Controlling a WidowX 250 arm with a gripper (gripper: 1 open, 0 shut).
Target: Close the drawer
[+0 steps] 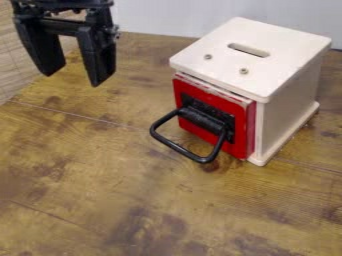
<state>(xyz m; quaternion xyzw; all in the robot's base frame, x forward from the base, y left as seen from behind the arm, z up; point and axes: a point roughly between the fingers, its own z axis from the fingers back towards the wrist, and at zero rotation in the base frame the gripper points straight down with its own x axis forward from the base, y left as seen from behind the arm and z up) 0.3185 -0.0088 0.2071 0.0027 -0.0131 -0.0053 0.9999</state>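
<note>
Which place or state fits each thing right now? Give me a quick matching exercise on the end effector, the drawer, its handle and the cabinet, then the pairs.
Things:
1. end effector
2. drawer
3. loop handle
4. cabinet

Places or states:
A. cream-white, slot in its top
B. red, sticking slightly out of the cabinet front
C. black, reaching out over the wooden table
D. open, up at the far left, touching nothing

Pairs: 1-D, 2-B, 3-C, 4-A
</note>
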